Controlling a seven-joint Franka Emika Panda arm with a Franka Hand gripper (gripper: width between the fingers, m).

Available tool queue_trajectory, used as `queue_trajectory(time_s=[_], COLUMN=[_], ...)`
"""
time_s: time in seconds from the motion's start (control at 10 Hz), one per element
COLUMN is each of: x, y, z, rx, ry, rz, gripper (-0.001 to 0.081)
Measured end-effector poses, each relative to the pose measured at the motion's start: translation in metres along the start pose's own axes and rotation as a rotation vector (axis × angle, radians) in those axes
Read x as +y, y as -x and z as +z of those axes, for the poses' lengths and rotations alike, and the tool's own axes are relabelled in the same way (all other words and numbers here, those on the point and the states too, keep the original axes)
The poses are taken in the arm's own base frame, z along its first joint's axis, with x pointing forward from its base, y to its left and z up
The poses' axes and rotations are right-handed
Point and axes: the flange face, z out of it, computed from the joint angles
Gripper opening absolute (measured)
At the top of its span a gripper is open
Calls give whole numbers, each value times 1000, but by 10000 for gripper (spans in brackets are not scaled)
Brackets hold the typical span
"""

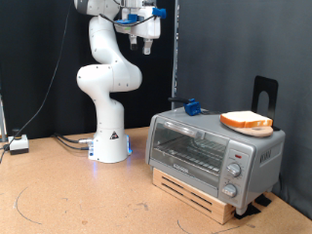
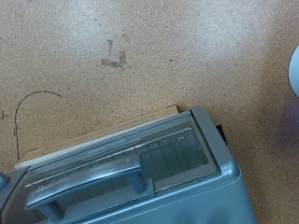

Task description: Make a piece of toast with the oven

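Observation:
The silver oven (image 1: pixel 214 154) stands on a wooden pallet at the exterior view's lower right, its glass door closed. The piece of toast (image 1: pixel 246 121) lies on a round wooden plate (image 1: pixel 255 130) on top of the oven. My gripper (image 1: pixel 146 43) hangs high at the exterior view's top, above and to the left of the oven, far from the toast, with nothing seen between its fingers. The wrist view looks down on the oven's door and handle (image 2: pixel 89 180) from above; my fingers do not show there.
The white robot base (image 1: pixel 109 144) stands on the brown table behind the oven's left. A blue object (image 1: pixel 192 106) sits on top of the oven, a black stand (image 1: pixel 264 93) rises at the far right, and a black curtain forms the backdrop.

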Motion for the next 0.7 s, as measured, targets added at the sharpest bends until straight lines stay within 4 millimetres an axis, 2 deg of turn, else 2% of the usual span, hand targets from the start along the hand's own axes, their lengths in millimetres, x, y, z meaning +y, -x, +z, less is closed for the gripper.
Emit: queue_trajectory(time_s=[0.1, 0.4, 0.6, 0.7], x=[3, 30, 24, 25], y=[4, 37, 47, 47], z=[0, -5, -3, -3], rx=[-15, 25, 99, 87], ry=[15, 32, 1, 7], rz=[-20, -376, -590, -548], gripper=[809, 809, 809, 809])
